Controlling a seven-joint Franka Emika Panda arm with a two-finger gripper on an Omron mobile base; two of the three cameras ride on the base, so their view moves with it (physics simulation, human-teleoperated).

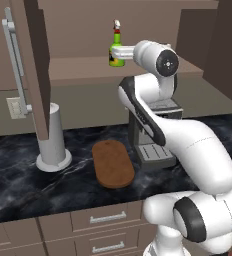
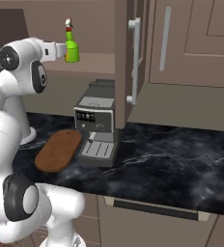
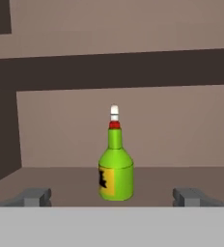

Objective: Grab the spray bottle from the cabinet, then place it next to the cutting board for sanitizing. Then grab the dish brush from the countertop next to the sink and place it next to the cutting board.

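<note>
lime-green narrow-necked spray bottle (image 3: 116,169) (upright), flat taupe cabinet (image 3: 181,140) shelf

Soft, even light fills all three rendered pictures, with no glare and no bright spots. The countertop (image 1: 28,185) shows only a faint sheen. A dim shadow lies under the cabinet (image 1: 78,30) shelf. The bottle (image 3: 116,169) looks sharp, though edges are slightly pixelated everywhere. No bending appears at the borders.
</note>
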